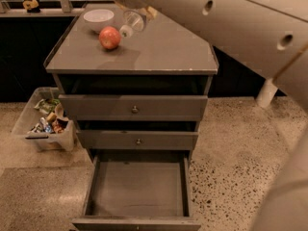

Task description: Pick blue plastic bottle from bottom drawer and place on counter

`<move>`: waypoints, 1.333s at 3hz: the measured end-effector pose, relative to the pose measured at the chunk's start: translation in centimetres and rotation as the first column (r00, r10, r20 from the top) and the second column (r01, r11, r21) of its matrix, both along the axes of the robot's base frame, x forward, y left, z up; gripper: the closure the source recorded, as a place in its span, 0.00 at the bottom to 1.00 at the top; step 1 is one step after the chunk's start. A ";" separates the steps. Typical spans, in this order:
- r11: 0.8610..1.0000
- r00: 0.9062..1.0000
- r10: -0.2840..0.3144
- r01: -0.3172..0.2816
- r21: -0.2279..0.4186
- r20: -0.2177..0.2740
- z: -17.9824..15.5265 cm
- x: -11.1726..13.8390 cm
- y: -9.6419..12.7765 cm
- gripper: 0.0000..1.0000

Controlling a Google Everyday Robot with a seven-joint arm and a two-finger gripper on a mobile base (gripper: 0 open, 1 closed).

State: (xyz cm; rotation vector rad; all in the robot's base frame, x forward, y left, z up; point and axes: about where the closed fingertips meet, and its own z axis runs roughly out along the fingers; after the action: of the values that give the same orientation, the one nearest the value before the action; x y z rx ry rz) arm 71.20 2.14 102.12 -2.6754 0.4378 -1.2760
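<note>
The blue plastic bottle (133, 22), clear with a white cap pointing down-left, is tilted above the counter (163, 49). My gripper (138, 9) is right over the bottle's upper end, mostly hidden under the end of my pale arm (226, 18), which crosses the top right. The bottle hangs from the gripper. The bottom drawer (137, 189) is pulled out and its grey floor is bare.
A red apple (109, 37) and a white bowl (98, 19) stand on the counter left of the bottle. The two upper drawers (134, 109) are closed. A clear bin of snack packets (44, 125) sits on the floor at left. A white post (266, 93) stands at right.
</note>
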 end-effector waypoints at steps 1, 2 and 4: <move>0.995 0.997 -0.009 0.002 -0.101 -0.072 -3.6 6.9 -2.7 1.00; 0.993 0.998 -0.006 -0.001 -0.117 -0.057 -3.8 11.7 -4.3 1.00; 0.996 1.000 -0.010 0.009 -0.088 -0.012 -1.3 12.7 -4.4 1.00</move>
State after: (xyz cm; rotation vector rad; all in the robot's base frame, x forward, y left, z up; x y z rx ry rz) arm 83.88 -2.27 100.82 -2.7581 0.4055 -1.3118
